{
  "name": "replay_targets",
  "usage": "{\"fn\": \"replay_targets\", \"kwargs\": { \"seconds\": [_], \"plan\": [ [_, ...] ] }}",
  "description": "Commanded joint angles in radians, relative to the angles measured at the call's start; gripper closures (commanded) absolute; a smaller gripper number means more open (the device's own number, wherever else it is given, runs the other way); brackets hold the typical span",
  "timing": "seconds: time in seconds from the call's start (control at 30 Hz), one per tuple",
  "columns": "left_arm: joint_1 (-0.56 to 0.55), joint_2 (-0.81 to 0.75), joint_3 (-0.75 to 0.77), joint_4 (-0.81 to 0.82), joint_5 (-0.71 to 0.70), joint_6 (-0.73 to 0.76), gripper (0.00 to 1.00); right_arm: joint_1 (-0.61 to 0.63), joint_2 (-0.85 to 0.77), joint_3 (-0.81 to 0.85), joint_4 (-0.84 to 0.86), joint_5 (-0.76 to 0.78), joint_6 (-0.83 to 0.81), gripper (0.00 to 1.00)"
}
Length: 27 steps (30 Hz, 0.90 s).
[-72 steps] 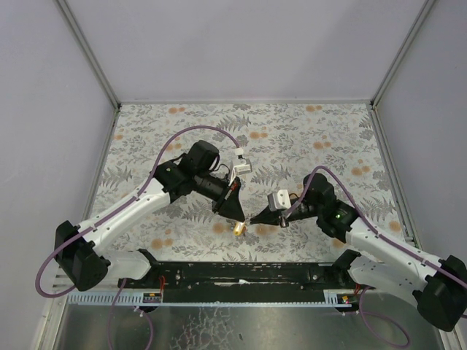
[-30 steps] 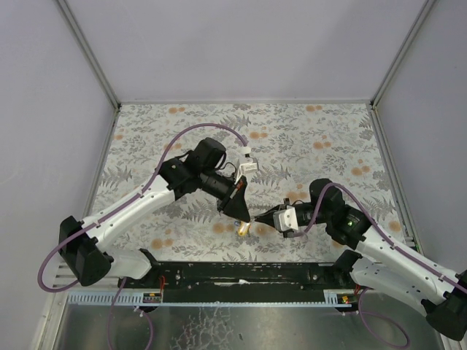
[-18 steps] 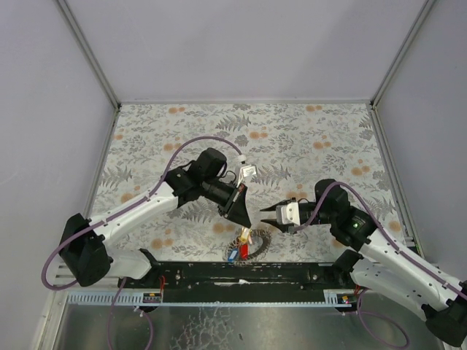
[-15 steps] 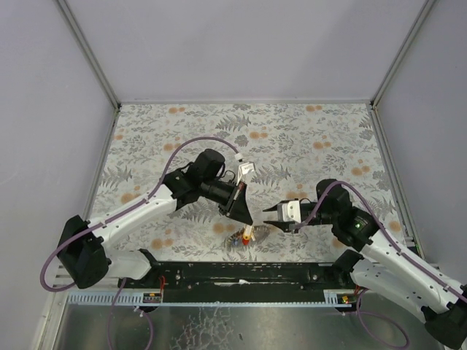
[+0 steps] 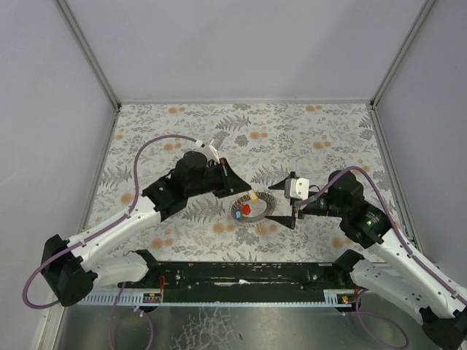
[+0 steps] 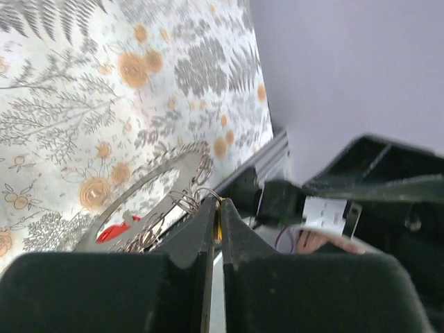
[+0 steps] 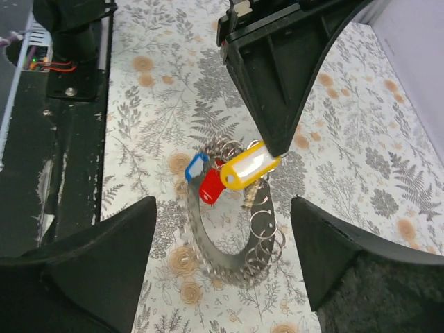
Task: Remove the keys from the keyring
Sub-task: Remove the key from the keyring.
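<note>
Yellow-tagged key (image 7: 251, 165) in left pincer (image 7: 276, 146); red key (image 7: 210, 186), blue key (image 7: 195, 166) against keyring (image 7: 202, 232)

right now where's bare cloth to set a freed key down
Free: the far half of the grey floral cloth up to the back wall. Crowded: near centre, flat grey metal keyring between right gripper and left gripper pinching its yellow tag.

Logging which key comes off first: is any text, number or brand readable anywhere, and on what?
None can be read.
Yellow key tag: its pale insert looks blank.
White patch facing the left wrist camera: dark marks, too blurred to read.
Red tag, blue tag: no print visible.
</note>
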Motion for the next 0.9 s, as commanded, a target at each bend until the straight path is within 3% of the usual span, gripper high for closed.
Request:
{"fn": "replay_targets", "kwargs": {
  "seconds": [0.0,0.4,0.67,0.87],
  "plan": [
    [-0.004,0.025,0.054,0.075,-0.258,-0.232,1.00,-0.010,0.046,0.076,0.039,0.087,0.035,0.15],
    [-0.006,0.184,0.270,-0.141,-0.387,-0.461,1.00,-0.010,0.225,0.146,0.106,0.231,-0.019,0.13],
    [-0.007,0.232,0.318,-0.179,-0.345,-0.514,1.00,-0.011,0.284,0.166,0.207,0.321,-0.133,0.14],
    [-0.008,0.223,0.320,-0.179,-0.336,-0.517,1.00,-0.010,0.305,0.187,0.208,0.312,-0.192,0.28]
  ]
}}
